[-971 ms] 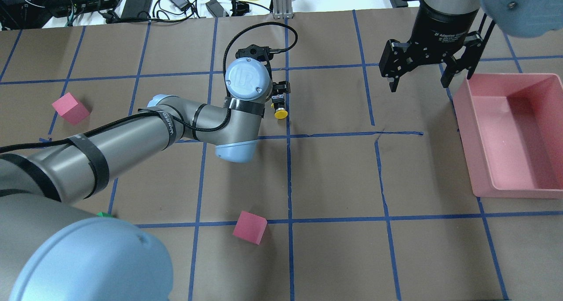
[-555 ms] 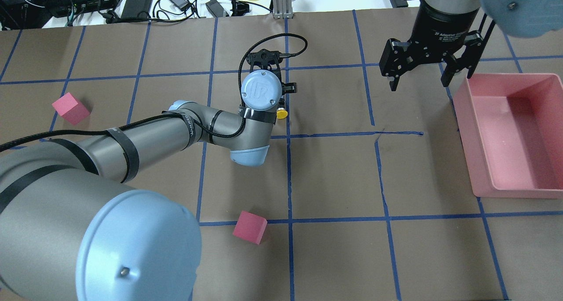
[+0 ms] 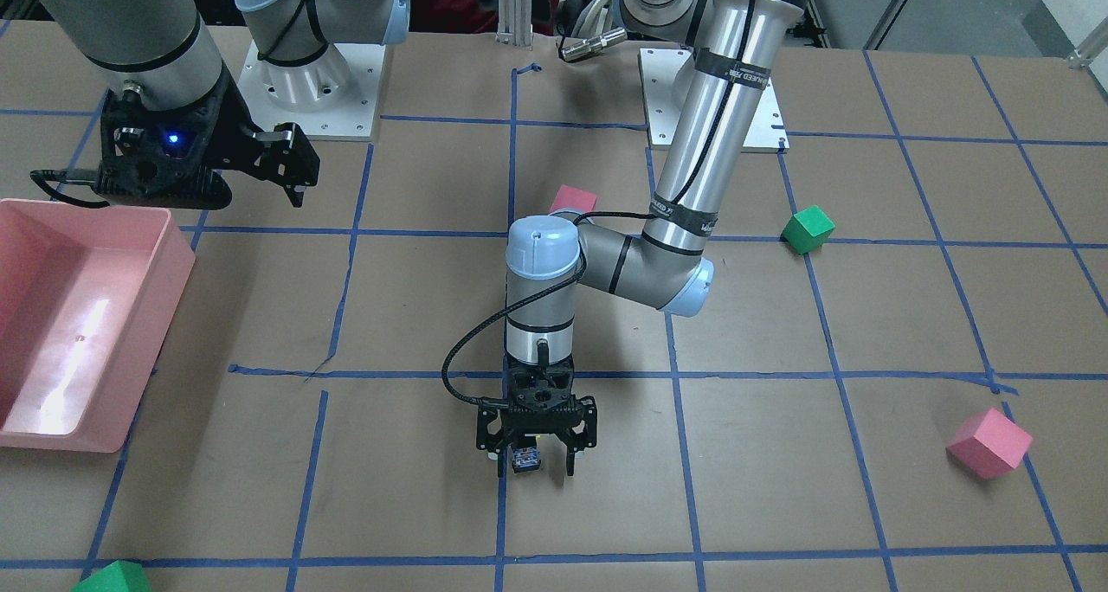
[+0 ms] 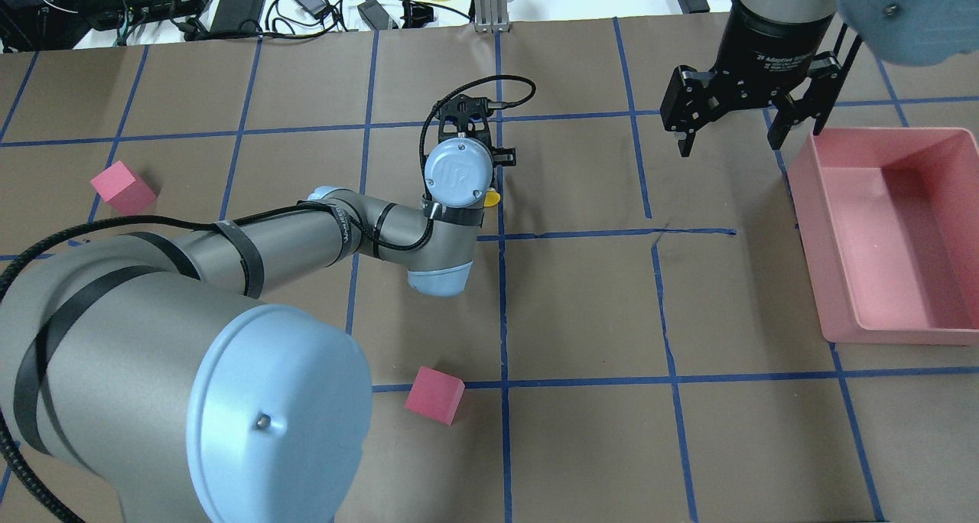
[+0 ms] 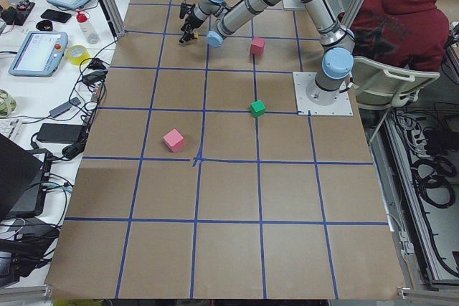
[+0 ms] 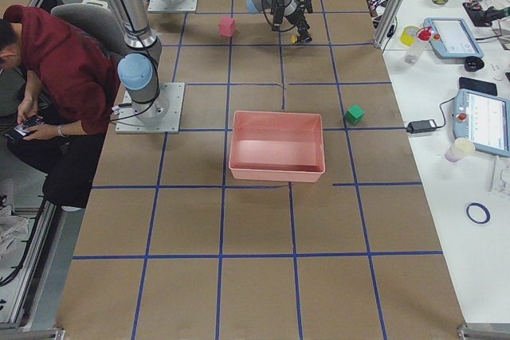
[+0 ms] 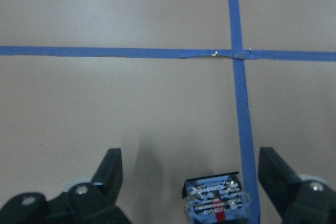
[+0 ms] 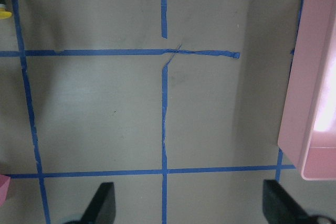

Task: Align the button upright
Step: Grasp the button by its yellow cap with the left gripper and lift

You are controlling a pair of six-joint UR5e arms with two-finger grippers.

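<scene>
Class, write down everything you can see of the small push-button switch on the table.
The button is small: round yellow cap, dark body, grey-blue terminal base with metal contacts. It lies on its side on the brown paper at a blue tape line, cap toward the robot. The left gripper straddles it, jaws open, neither visibly touching it.
</scene>
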